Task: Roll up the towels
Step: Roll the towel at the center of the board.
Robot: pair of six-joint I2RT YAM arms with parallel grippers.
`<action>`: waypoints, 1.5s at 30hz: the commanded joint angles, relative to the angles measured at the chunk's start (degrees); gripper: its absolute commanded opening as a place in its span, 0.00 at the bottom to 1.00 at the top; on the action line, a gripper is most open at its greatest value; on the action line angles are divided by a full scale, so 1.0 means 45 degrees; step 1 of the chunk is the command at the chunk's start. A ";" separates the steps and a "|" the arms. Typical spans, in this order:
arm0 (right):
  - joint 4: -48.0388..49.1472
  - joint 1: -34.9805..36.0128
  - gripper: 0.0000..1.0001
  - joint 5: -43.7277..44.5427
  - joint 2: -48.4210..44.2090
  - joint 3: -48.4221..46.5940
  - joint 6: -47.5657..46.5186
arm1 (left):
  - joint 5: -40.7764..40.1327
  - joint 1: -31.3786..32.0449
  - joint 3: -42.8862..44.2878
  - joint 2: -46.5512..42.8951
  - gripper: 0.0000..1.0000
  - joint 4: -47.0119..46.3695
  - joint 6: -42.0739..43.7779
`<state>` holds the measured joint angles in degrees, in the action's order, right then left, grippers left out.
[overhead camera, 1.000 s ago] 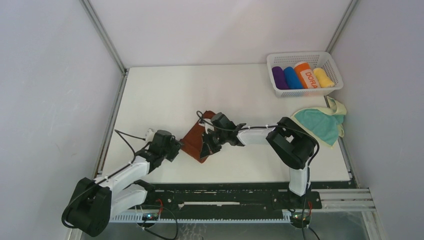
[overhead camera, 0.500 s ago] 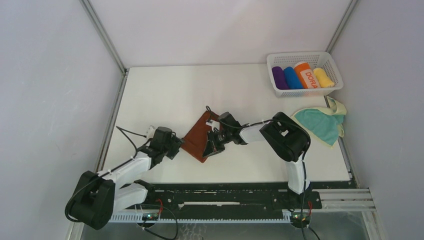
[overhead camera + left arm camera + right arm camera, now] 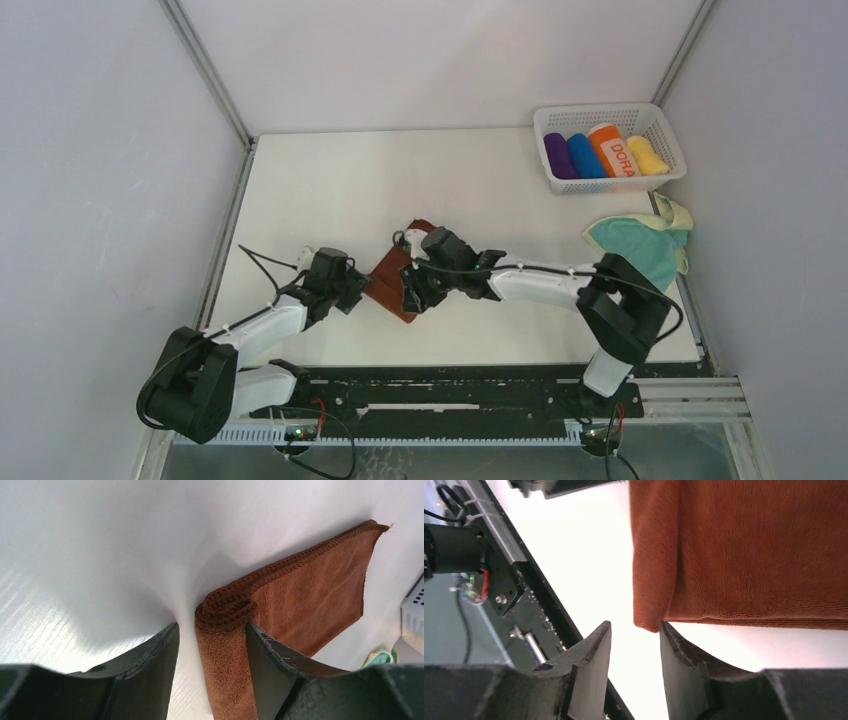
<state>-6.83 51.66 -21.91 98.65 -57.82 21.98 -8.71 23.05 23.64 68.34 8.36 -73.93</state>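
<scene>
Two grippers on one towel, so we'll start there. Our left gripper (image 3: pixel 210 629) has its jaws partly apart, straddling the coiled-up corner of the rust-brown towel (image 3: pixel 310 595). The little coil sits against the right-hand finger (image 3: pixel 270 680), with bare table showing between it and the other finger, so we'd say it isn't clamped on anything.

The right gripper (image 3: pixel 635 625) comes at the same towel from the opposite side. Its jaws are parted by a narrow gap, and a doubled-over corner of the cloth sits just past the tips. We can't tell if it actually touches, but nothing looks pinched.

Both sets of fingers are low over the white table (image 3: pixel 400 170). A black rail (image 3: pixel 450 390) runs behind the wrists at the arm bases, and plain pale walls (image 3: pixel 440 60) close things in beyond the tips and to either side.

Well off to the right of the right gripper, near the table's edge, the teal towel (image 3: pixel 640 250) lies flat and rumpled. Its pale yellow-cream side (image 3: pixel 678 215) peeks out along the far edge.

Farther out again, in the far right corner, there's a white mesh basket (image 3: pixel 610 183). It holds four rolls side by side: the purple roll (image 3: pixel 558 155), blue roll (image 3: pixel 585 155), orange roll (image 3: pixel 615 150) lettered "DORA" and yellow roll (image 3: pixel 648 155).
</scene>
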 commanded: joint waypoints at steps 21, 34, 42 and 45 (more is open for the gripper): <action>0.0748 0.3805 0.52 0.6701 0.0413 -0.0875 -0.6908 | 0.0026 -0.0083 -0.0380 0.0691 0.58 0.2302 0.0589; -0.1291 0.4313 0.53 0.8598 0.2230 -0.1932 -0.6631 | -0.0012 -0.0083 -0.0323 0.0652 0.58 0.2415 0.0589; -0.2562 0.4593 0.50 0.9411 0.2765 -0.2024 -0.5820 | -0.0047 -0.0083 -0.0241 0.0732 0.58 0.2451 0.0551; -0.2904 0.4580 0.47 0.9208 0.3020 -0.2220 -0.5555 | -0.0002 -0.0086 -0.0196 0.0732 0.58 0.2453 0.0497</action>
<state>-13.30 72.01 18.96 109.40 -66.89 -5.96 -8.51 22.96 24.45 69.01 9.21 -73.93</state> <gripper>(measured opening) 0.486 0.580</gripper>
